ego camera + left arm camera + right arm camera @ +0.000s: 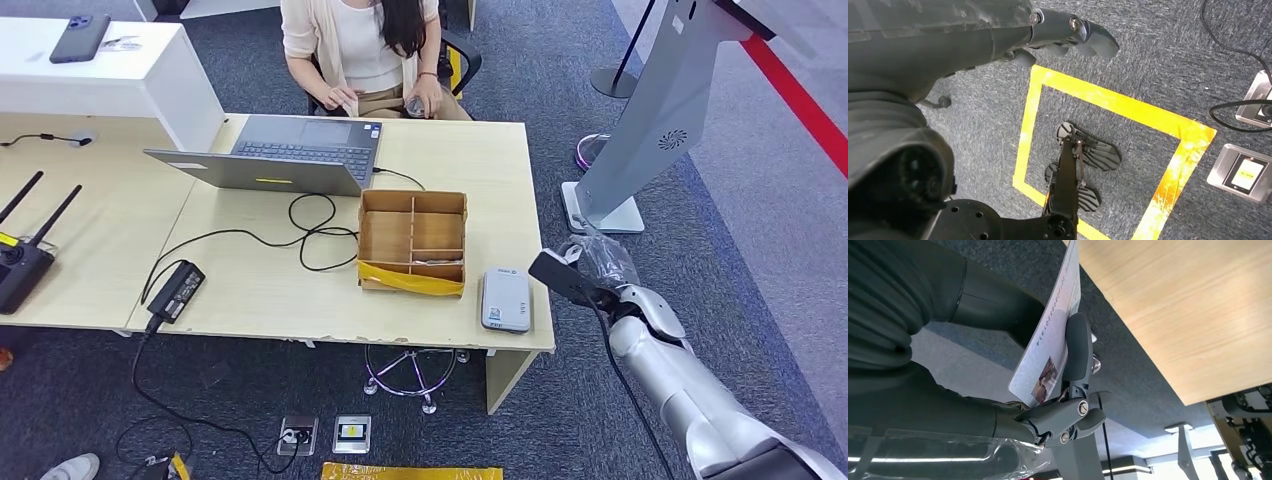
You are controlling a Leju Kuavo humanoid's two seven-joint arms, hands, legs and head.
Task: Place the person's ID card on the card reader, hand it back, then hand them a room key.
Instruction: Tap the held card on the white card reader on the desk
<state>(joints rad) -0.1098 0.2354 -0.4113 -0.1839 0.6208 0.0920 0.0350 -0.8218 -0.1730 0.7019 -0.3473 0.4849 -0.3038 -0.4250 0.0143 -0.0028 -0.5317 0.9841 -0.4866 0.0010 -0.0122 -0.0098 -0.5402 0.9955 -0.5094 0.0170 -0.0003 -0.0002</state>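
The ID card sits pinched in the right robot hand, off the bench edge, near the card reader. The hold looks thin (thumb against fingers on one end), so the card could slip or twist on the way over to the reader. The right wrist view shows its printed face and photo; the head view hardly shows the card. The left robot hand hangs over the floor, fingers curled on nothing.
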